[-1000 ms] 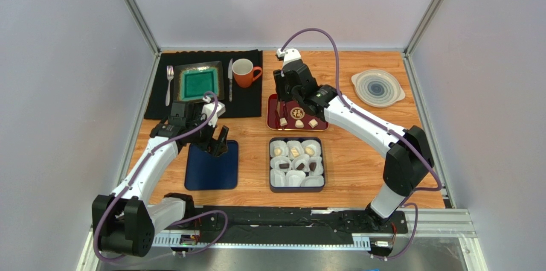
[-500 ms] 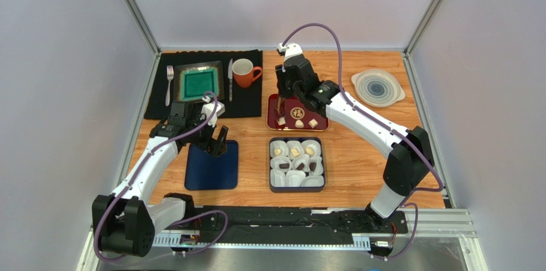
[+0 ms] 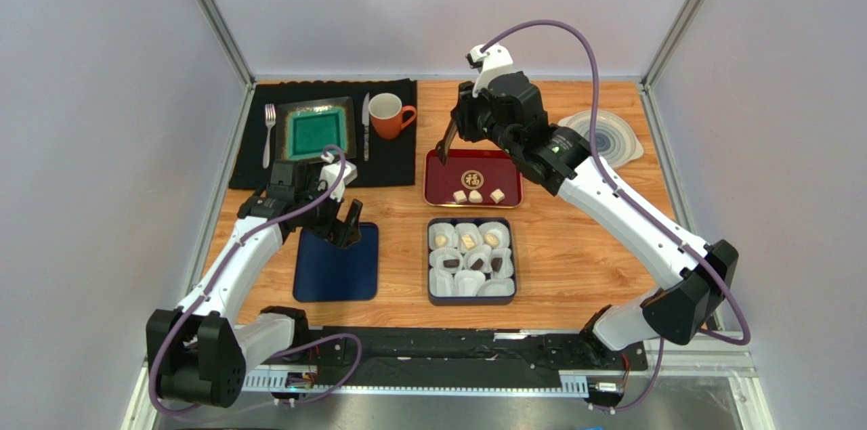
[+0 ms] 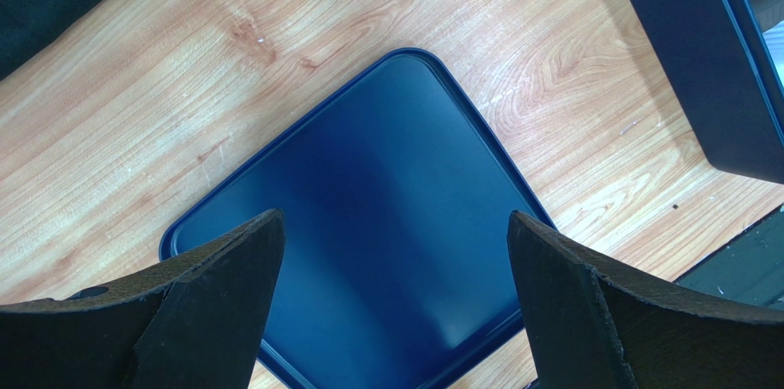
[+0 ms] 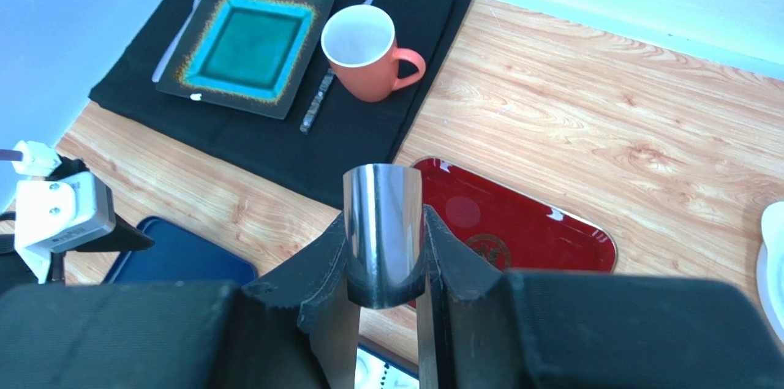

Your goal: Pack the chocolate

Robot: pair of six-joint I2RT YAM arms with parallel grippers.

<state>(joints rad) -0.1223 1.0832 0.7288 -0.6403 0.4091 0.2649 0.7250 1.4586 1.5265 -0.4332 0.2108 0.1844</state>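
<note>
Your right tool (image 5: 385,235) is clamped on a shiny metal utensil (image 5: 382,191). Your left tool (image 4: 394,228) is spread apart over the blue lid (image 4: 350,132).

A light wooden table (image 3: 570,247) carries five things, all flat on its surface, with a glossy red tray (image 3: 504,171) near the middle toward the far edge. Left of the red tray, its edge just beside the tray's, lies a black cloth placemat (image 3: 244,161); right of the tray, well apart and near the far right corner, lies a round clear lid (image 3: 611,141) with ringed ridges. On the near side of the red tray, close but not touching, sits a dark square box (image 3: 429,262), and to the near left of the tray lies a flat dark-blue square lid (image 3: 336,265) with rounded corners.
</note>
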